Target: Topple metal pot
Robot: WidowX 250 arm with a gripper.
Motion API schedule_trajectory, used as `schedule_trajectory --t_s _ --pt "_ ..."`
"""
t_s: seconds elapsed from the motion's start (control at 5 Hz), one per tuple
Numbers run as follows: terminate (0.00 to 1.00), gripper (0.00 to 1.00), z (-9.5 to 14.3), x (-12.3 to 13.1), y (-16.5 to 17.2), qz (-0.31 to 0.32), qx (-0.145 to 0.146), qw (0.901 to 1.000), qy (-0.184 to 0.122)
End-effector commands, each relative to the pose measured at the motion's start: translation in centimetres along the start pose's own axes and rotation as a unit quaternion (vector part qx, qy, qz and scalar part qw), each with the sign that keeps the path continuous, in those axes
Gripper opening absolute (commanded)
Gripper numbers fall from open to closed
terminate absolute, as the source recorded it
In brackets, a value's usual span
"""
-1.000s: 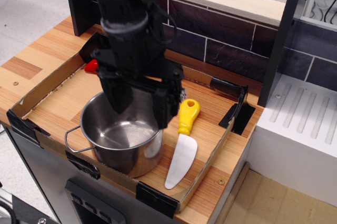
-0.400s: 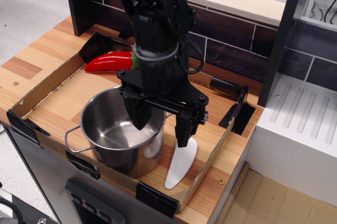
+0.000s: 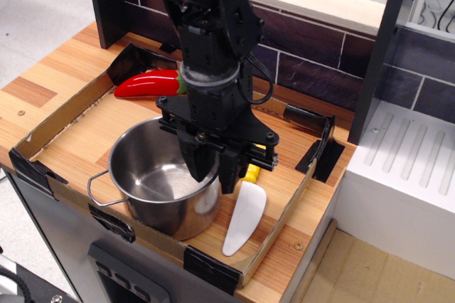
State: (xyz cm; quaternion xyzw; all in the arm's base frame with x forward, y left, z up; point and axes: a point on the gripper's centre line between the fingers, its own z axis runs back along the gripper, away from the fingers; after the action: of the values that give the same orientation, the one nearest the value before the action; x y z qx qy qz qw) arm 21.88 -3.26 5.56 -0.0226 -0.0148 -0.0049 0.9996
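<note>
The metal pot (image 3: 153, 189) stands upright at the front left of a shallow cardboard tray (image 3: 67, 114), with one wire loop handle at its left side. My black gripper (image 3: 216, 173) points down over the pot's right rim. One finger is inside the pot and the other just outside it, and the jaws are closed in on the rim wall. The pot's right handle is hidden behind the gripper.
A red pepper (image 3: 146, 84) lies at the tray's back left. A white-bladed knife (image 3: 244, 219) with a yellow handle lies just right of the pot, its handle mostly hidden by the gripper. A white ribbed unit (image 3: 405, 168) stands to the right. A dark tiled wall runs along the back.
The gripper swung right, uncovering the pepper, and came down astride the pot's right rim. Its jaws then narrowed from wide open to close together on the rim. The pot has stayed upright.
</note>
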Motion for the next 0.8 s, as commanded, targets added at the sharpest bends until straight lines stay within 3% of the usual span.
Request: schedule_trajectory --t_s 0.0,0.2,0.4,0.6 --pt "0.0 0.0 0.4 -0.3 1.1 0.017 0.025 0.9993 -0.021" --pt "0.0 0.0 1.2 -0.3 2.2 0.025 0.01 0.9995 -0.015" --pt "0.0 0.0 2.4 0.0 3.3 0.043 -0.026 0.9987 0.005" --pt "0.0 0.0 3.9 0.6 4.1 0.066 -0.092 0.992 0.056"
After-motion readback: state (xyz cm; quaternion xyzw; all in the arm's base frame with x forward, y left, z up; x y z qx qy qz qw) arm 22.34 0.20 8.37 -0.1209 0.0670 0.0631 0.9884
